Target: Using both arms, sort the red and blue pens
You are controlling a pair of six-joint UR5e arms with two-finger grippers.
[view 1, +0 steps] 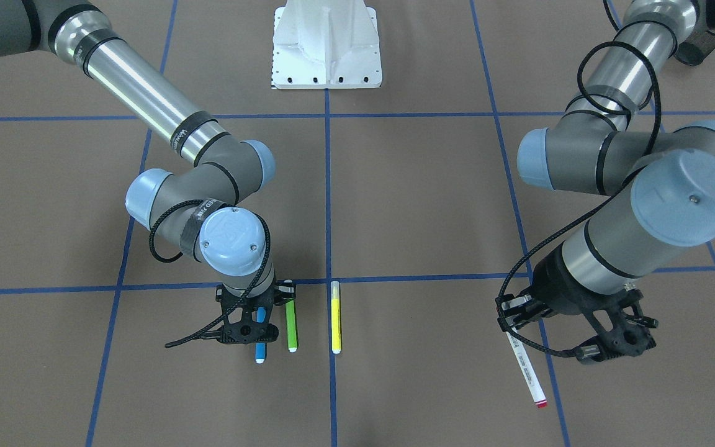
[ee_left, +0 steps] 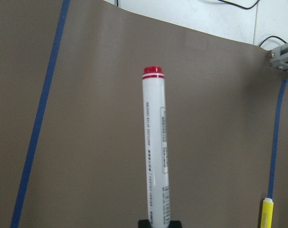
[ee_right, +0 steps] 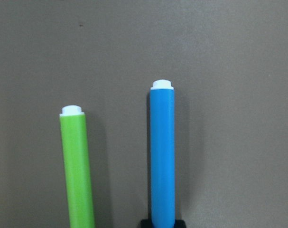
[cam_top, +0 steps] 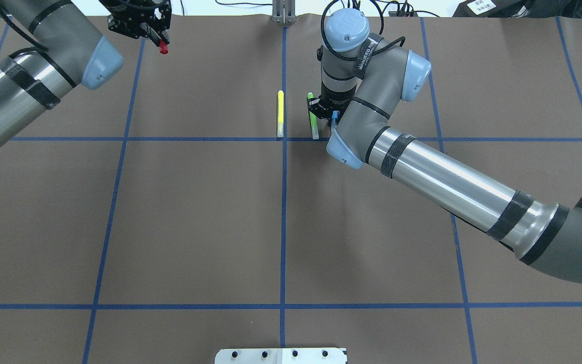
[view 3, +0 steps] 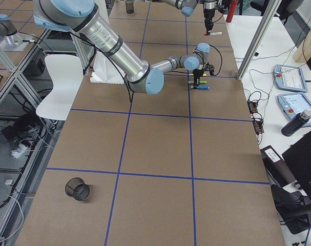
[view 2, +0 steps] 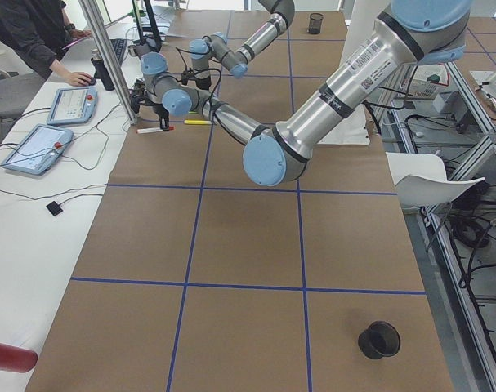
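The red pen [view 1: 526, 367], white-barrelled with a red end, hangs tilted above the table with my left gripper [view 1: 509, 320] shut on its upper part. In the left wrist view the red pen [ee_left: 156, 152] points away over bare brown paper. The overhead view has this gripper [cam_top: 155, 36] at the far left with the red tip [cam_top: 162, 48] poking out. The blue pen [view 1: 260, 351] lies at table level beside the lime-green marker [view 1: 291, 326]. My right gripper [view 1: 257, 310] is down over the blue pen and shut on it. The right wrist view shows the blue pen [ee_right: 162, 156] running straight out from the fingers.
A yellow marker [view 1: 335, 316] lies on the centre tape line, right of the green marker [ee_right: 77, 171] in the front view. The white robot base [view 1: 326, 46] is behind. Black mesh cups [view 3: 77, 189] [view 2: 315, 22] stand at the table's ends. A person [view 2: 35, 41] sits by the tablets.
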